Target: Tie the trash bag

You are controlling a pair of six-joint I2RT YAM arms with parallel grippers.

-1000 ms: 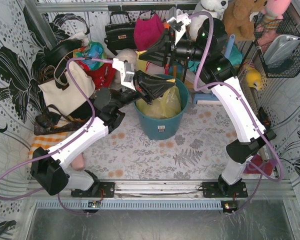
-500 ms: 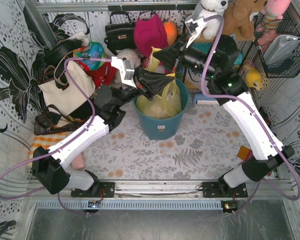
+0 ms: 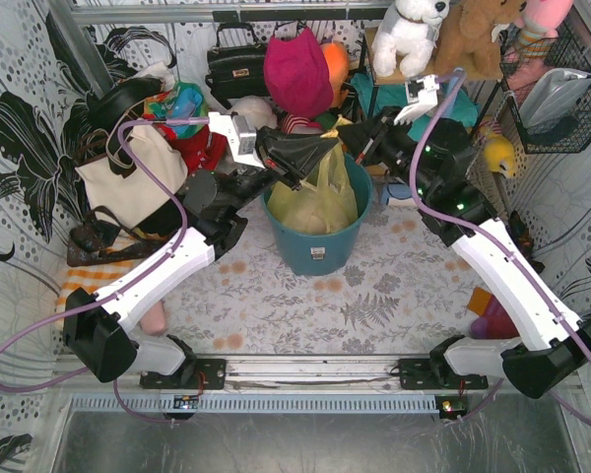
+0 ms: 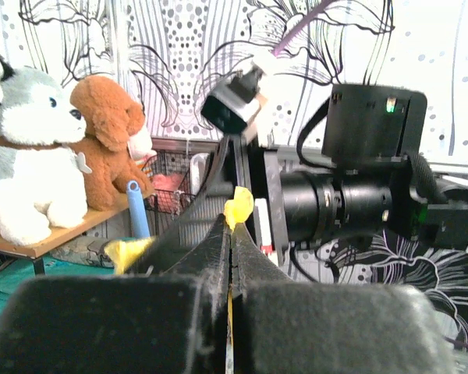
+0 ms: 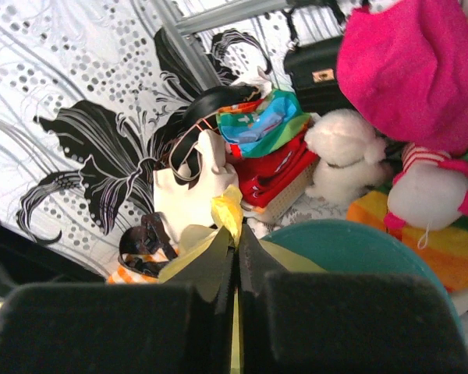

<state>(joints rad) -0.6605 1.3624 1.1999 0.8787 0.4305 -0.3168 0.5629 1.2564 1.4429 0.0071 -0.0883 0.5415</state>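
Note:
The trash bag [image 3: 320, 197], thin yellow-green plastic, sits in the round teal bin [image 3: 315, 251] with its top drawn up into a peak. My left gripper [image 3: 327, 150] reaches in from the left and is shut on one bag corner; yellow plastic [image 4: 239, 206] pokes out past its fingertips. My right gripper [image 3: 353, 146] comes from the right, facing the left one, and is shut on another corner [image 5: 228, 210]. The two grippers almost meet above the bin's back rim [image 5: 351, 241]. The bag's contents are hard to make out.
A cream tote bag [image 3: 128, 177] stands left of the bin, with a black handbag [image 3: 238, 64] and a pink hat [image 3: 297, 64] behind. Plush toys [image 3: 414, 30] sit on a shelf at the back right. A wire basket [image 3: 557, 89] hangs on the right wall.
My right arm has moved a little to the right and come lower, keeping its grip. The left gripper rose slightly, and the bag's top is pulled up taller.

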